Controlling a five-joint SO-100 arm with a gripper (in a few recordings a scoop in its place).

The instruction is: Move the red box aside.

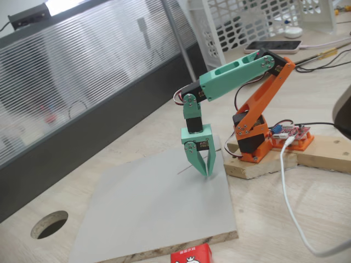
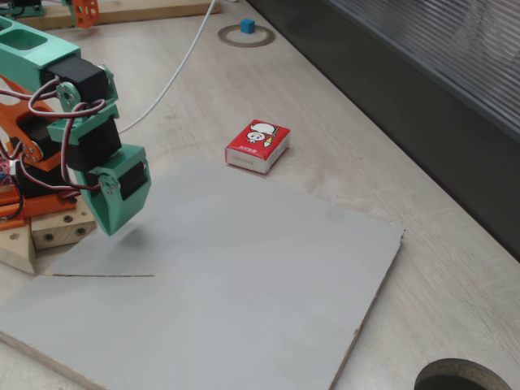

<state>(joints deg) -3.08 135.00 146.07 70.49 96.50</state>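
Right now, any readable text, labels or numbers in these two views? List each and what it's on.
None can be quoted.
Small red cardboard box lying just off the grey board: a line of small print under its white round picture, too blurred to read.
Same box's front face at the bottom edge of a fixed view: white characters, too small to make out.
Red circuit board beside the arm's orange base: no legible markings.

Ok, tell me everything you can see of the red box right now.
The red box is a small carton, cardboard by the look of it, with a red top face bearing a white round cartoon picture and small print, and white sides. It lies flat on the wooden table, just off the edge of the grey board. Nothing grips it; the gripper hangs over the board, apart from it.
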